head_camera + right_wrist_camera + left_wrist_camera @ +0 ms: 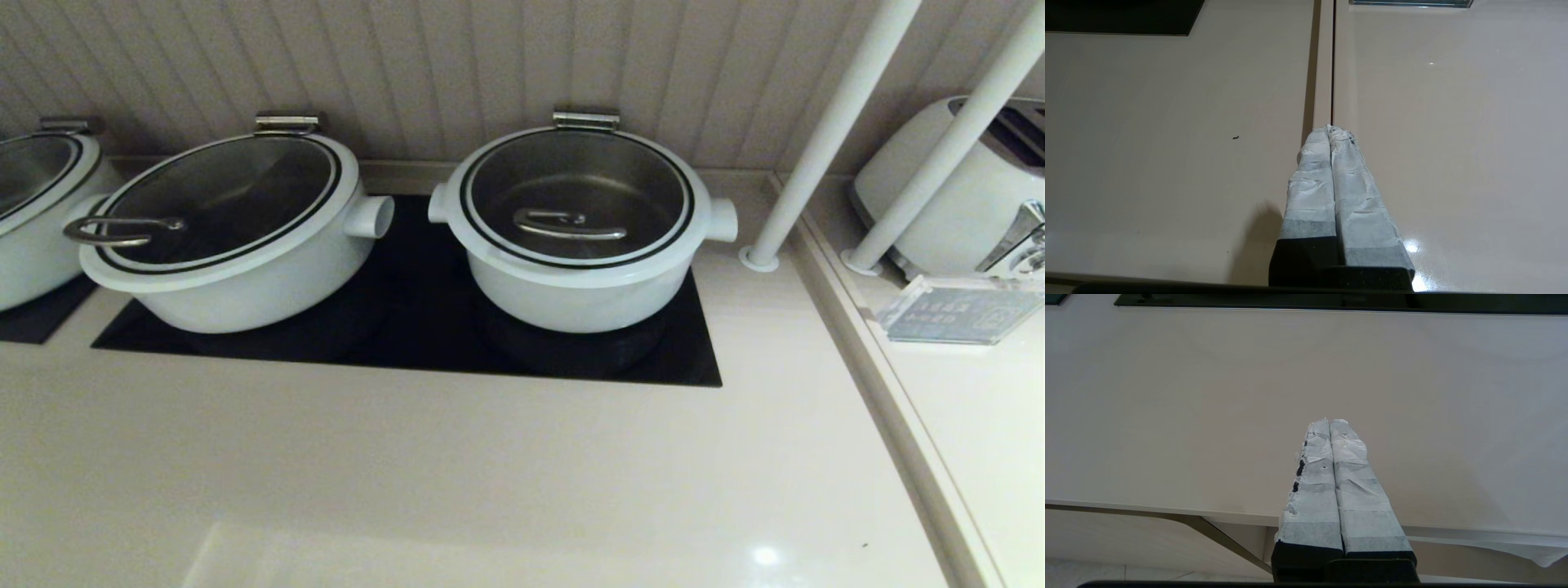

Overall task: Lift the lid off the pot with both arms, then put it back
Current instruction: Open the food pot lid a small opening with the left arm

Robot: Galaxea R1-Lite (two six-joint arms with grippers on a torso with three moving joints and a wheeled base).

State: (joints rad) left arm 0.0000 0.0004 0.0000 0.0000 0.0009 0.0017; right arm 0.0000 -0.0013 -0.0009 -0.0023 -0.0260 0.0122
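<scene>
A white pot stands on the black cooktop in the head view, right of centre. Its glass lid lies closed on it, with a metal loop handle on top and a metal hinge at the back. Neither arm shows in the head view. My left gripper is shut and empty over the bare counter near its front edge. My right gripper is shut and empty over the counter, at the seam between two counter slabs.
A second white pot with a glass lid and handle stands left on the cooktop, a third at the far left. Two white poles rise at the right. A toaster and a clear sign holder stand beyond them.
</scene>
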